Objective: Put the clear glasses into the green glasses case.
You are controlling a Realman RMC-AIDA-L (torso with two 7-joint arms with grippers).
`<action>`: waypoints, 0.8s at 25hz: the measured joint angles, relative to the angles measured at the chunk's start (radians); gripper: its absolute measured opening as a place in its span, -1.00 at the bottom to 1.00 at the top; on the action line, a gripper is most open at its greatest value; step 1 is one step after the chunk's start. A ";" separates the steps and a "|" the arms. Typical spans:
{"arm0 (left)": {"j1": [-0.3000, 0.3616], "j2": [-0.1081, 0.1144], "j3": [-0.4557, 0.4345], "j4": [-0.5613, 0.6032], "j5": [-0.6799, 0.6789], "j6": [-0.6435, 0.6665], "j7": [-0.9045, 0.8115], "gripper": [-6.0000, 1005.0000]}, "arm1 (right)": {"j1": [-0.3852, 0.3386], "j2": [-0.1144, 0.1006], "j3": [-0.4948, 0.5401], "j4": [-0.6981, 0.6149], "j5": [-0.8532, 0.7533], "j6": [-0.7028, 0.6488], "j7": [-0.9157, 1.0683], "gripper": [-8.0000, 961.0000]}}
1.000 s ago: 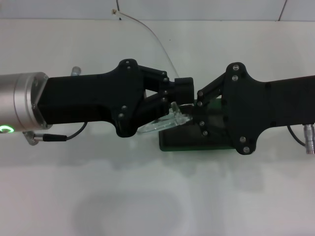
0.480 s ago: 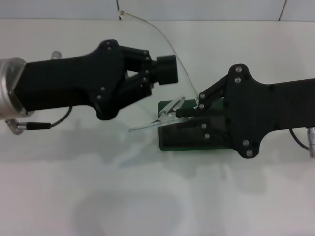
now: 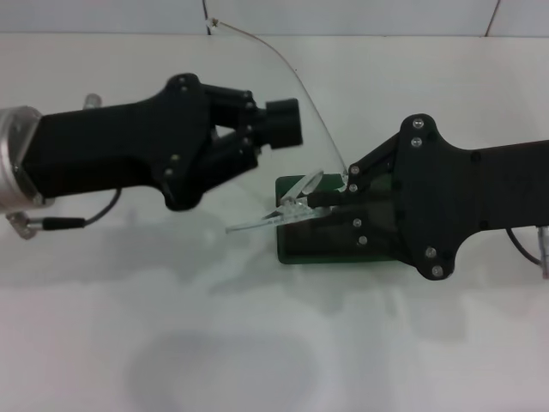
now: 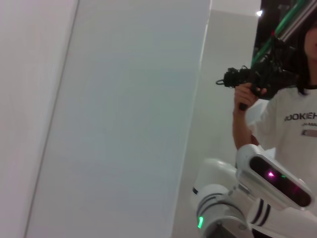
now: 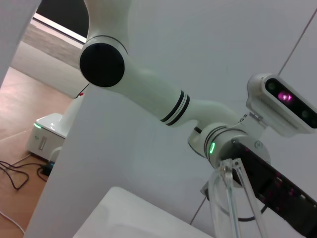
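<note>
We see the glasses (image 3: 287, 209) held over the left end of the case (image 3: 296, 251), their long axis running across the table (image 3: 274, 343). One clear arm juts out past the case's left edge, pointing toward the robot's left and tilted slightly down at its tip; the other folded part rises at a slant just above the case's far left corner. In the right wrist view the glasses (image 5: 228, 203) show as a narrow clear frame standing close before the lens.

The right gripper (image 3: 330, 199) reaches in from the right over the case, and its slim fingers (image 3: 324, 196) are closed on the right-hand end of the glasses. The left gripper (image 3: 279, 123) hangs up and to the left of the case, well apart from the glasses; its fingers are nearly closed, and nothing is seen in it.

The case lies open and flat, long axis also across the table. We see its green rim and a strip of dark lining along the near side; the right gripper's body covers most of the interior, so we cannot tell whether anything lies inside. A thin cable (image 3: 292, 77) curves down from the table's far edge toward the case's far side.
</note>
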 joint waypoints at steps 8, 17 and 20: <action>0.006 0.014 -0.156 0.004 0.058 -0.002 -0.004 -0.83 | -0.020 -0.001 0.002 0.001 0.021 -0.010 -0.019 -0.88; 0.013 0.013 -0.268 -0.002 0.169 -0.006 -0.009 -0.83 | -0.035 -0.003 0.003 0.010 0.101 -0.051 -0.119 -0.88; 0.014 0.012 -0.272 -0.005 0.171 -0.007 -0.008 -0.83 | -0.034 -0.003 0.003 0.012 0.130 -0.081 -0.148 -0.88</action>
